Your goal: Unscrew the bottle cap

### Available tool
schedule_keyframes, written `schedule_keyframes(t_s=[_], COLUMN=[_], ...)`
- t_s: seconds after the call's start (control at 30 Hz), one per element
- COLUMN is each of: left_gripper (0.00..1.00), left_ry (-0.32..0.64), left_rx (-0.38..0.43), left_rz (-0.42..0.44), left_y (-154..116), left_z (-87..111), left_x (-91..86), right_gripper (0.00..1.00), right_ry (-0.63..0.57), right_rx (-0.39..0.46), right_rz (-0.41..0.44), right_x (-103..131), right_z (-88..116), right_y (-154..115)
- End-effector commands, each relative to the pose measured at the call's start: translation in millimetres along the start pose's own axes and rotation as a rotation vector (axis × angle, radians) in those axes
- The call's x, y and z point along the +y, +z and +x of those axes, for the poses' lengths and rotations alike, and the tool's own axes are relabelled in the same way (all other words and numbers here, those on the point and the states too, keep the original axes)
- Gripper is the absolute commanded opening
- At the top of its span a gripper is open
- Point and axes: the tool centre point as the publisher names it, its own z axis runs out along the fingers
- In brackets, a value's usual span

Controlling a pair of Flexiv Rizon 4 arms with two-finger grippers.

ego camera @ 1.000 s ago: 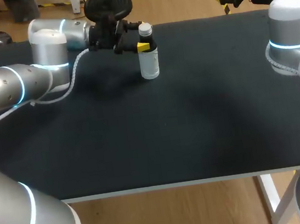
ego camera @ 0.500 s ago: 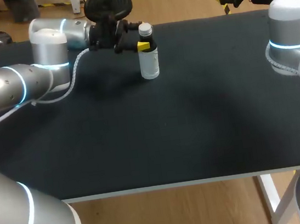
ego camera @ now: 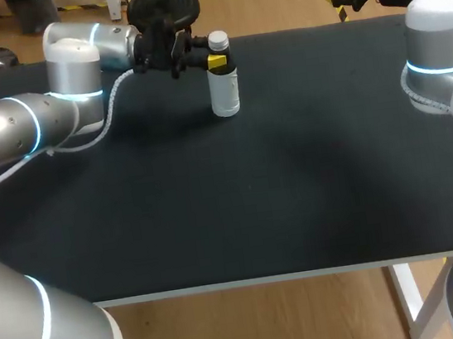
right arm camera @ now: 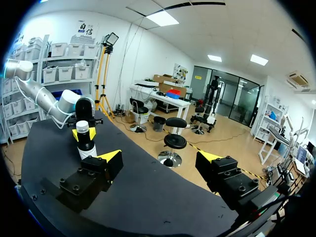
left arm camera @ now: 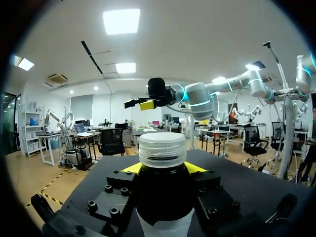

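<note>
Clamping the bottle (ego camera: 225, 94) at its neck, left gripper (ego camera: 219, 60) seems done w/ step 1; cap (ego camera: 218, 41) still on, right gripper (right arm camera: 160, 158) far off, jaws apart.

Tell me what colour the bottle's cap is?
The cap on the bottle is white; the left wrist view shows it best.

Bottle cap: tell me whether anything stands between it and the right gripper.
Nothing visible does. Only bare table lies between the open right gripper, past the far edge, and the bottle cap. The left gripper is at the bottle's other side.
</note>
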Motion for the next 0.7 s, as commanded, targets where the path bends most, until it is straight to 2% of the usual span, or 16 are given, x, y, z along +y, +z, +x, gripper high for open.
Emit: schedule_keyframes(t_s=[0.03, 0.7], left_gripper=[0.0, 0.0], left_ry=[0.01, 0.013], left_rx=[0.019, -0.002], left_rz=[0.0, 0.022], left_y=[-3.1, -7.5], left_z=[-3.5, -1.2], left_x=[-0.3, 5.4], right_gripper=[1.0, 1.0], right_ry=[0.0, 0.0], right_rx=[0.0, 0.0], right_rz=[0.001, 0.001], right_x=[0.1, 0.1], right_z=[0.2, 0.2], right_y=[-0.6, -0.6])
